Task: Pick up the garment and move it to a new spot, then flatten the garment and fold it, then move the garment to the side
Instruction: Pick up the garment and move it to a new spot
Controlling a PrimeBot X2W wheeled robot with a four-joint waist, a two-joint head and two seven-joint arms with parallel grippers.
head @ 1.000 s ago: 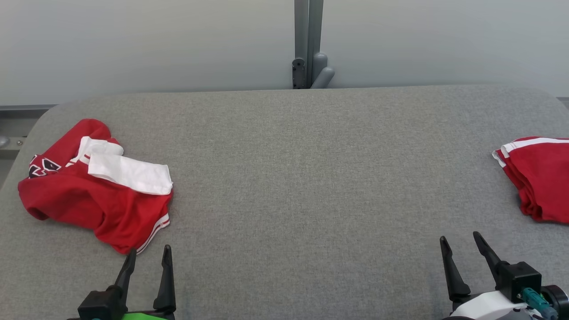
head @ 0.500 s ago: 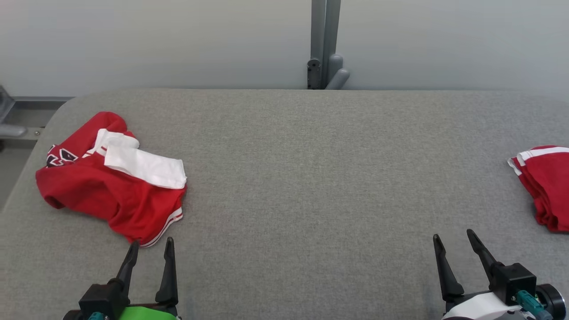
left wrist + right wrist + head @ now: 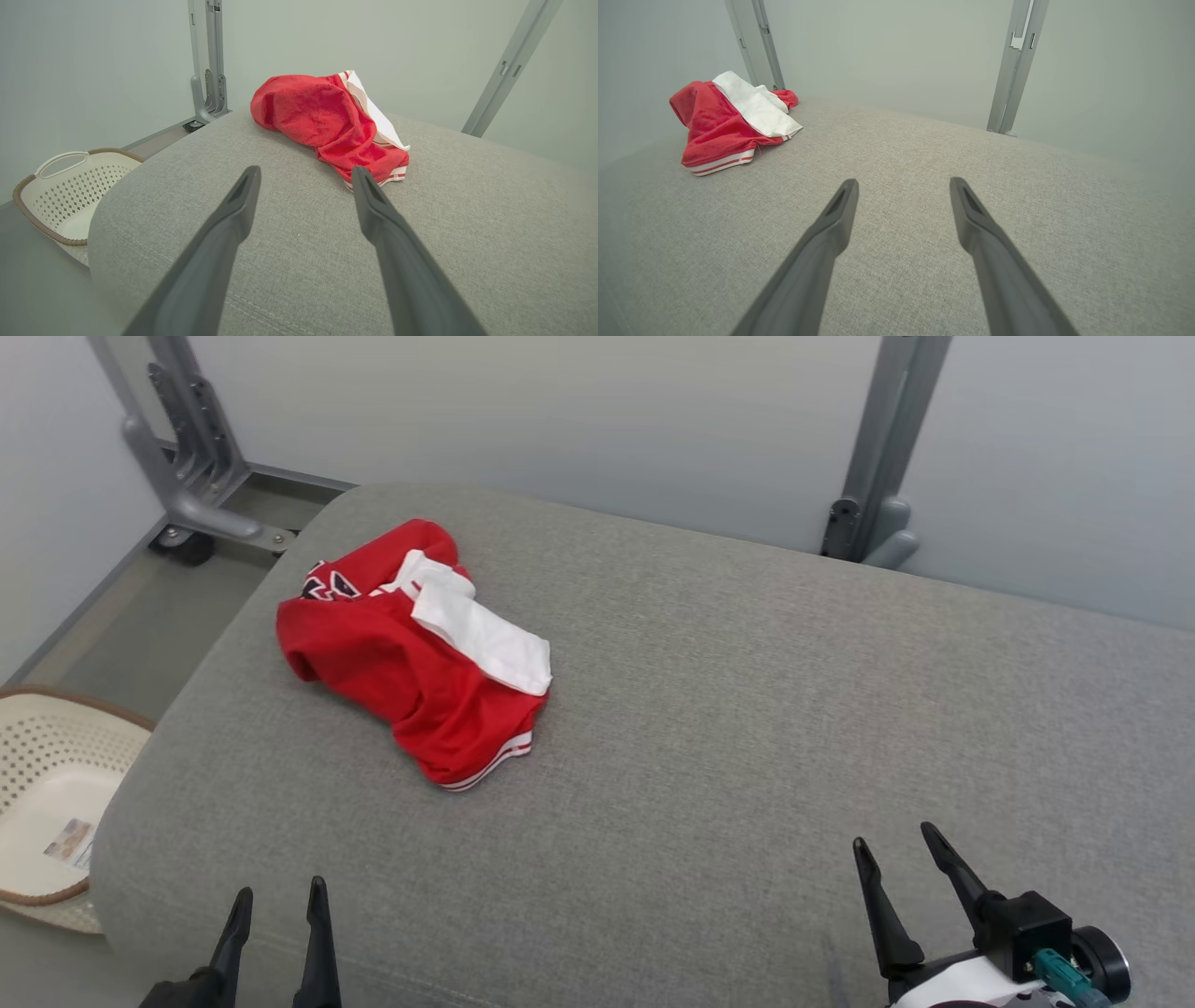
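A crumpled red jersey garment with a white panel and white-striped hem lies on the far left part of a wide grey fabric-covered padded table, close to its rounded left end. A dark printed patch shows on its far left fold, and the white panel lies across its top toward the right.

The left gripper hangs at the near left edge of the table, its two long dark fingers spread wide and holding nothing. The garment sits ahead of it, toward the far side, clearly apart from the fingertips. The right gripper hovers over the near right part of the table, its fingers also spread wide and empty, well apart from the garment.

On the floor left of the table stands a cream perforated plastic basket with a brown woven rim. Grey metal posts rise against the pale wall behind the table.
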